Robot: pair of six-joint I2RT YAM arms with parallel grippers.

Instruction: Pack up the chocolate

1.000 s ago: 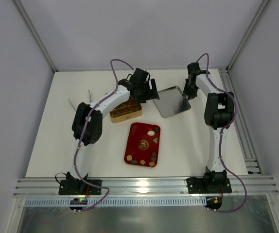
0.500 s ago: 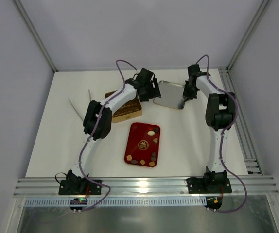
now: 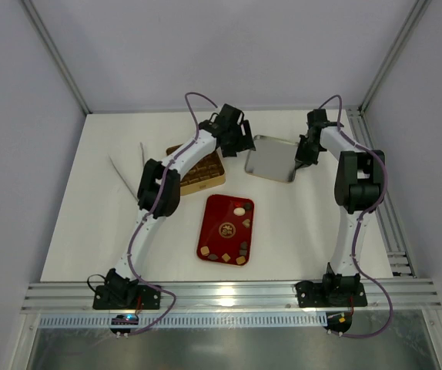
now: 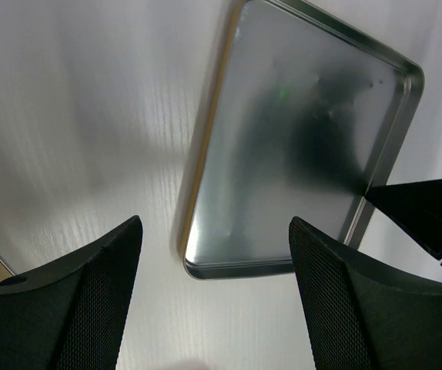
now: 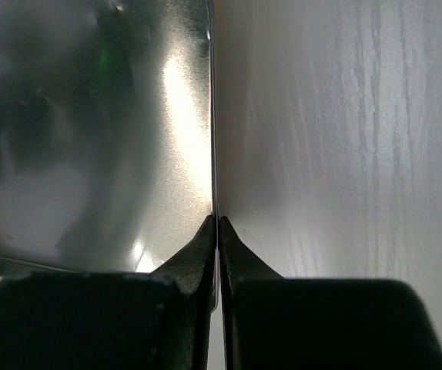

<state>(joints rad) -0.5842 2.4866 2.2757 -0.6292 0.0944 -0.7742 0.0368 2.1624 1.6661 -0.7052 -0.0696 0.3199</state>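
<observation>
Chocolate (image 3: 243, 209) unmoved on the red tray (image 3: 213, 212) mid-tabletop (image 3: 90, 223), gold box (image 3: 205, 176) just behind, my right gripper (image 5: 218, 223) clamped on the rim of the silver lid (image 4: 298, 154), lid flatter than a second ago, my left gripper (image 4: 213, 231) spread wide above it.

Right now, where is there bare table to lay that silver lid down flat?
Bare table lies right of the red tray, out to the near-right corner, and across the near-left corner. The back middle is crowded: gold box, silver lid, left gripper, right gripper.
</observation>
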